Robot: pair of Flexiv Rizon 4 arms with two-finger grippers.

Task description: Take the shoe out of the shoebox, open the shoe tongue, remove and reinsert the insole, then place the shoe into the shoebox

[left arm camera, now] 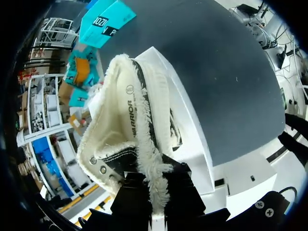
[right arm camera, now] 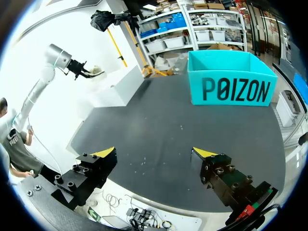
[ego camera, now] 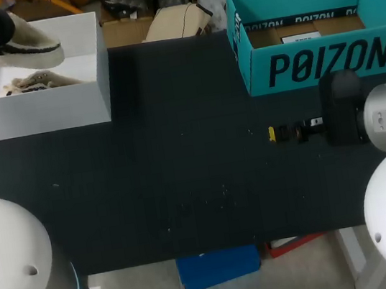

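While the left gripper [left arm camera: 154,190] clamps the fleecy collar of the cream shoe [left arm camera: 130,125] between its black fingers, that shoe hangs over the white shoebox [ego camera: 35,110], where a second shoe [ego camera: 38,82] lies. Wide open and holding nothing, the right gripper [right arm camera: 154,154] hovers above the dark table [ego camera: 180,154] near a teal box [ego camera: 311,61].

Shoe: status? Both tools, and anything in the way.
Left tool shut on shoe, held above white shoebox. Right tool open, empty, over table. Second shoe in the shoebox; teal box apart from both tools.
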